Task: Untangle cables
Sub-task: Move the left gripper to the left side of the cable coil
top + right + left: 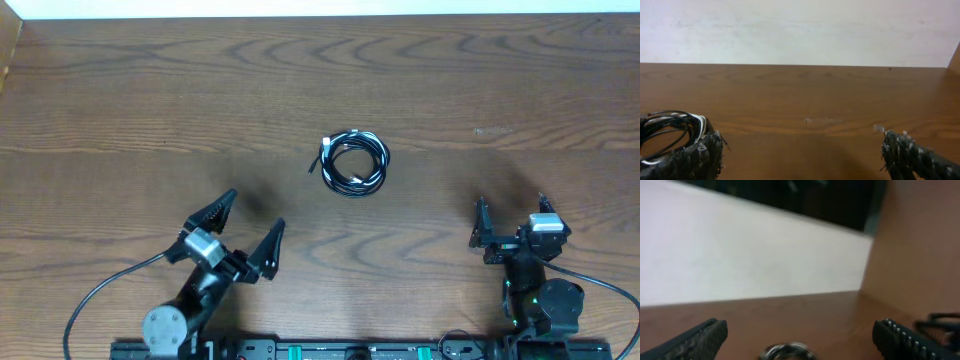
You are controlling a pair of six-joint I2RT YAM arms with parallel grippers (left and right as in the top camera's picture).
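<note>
The cables (354,163) lie in a small loose coil mid-counter (150,100), black strands wound with a white one, well apart from either arm. They look thin, light and limp, with smooth jackets likely to slip. I judge a single outer loop or a plug end the best hold, not the bundle. The left gripper (257,208) and right gripper (511,201) stand wide apart, empty.

The coiled cables (354,163) at frame centre are the only obstacle on the table (150,90); bare wood surrounds them on every side, with open passage from the left gripper (256,210) and right gripper (511,201) in the lower frame
</note>
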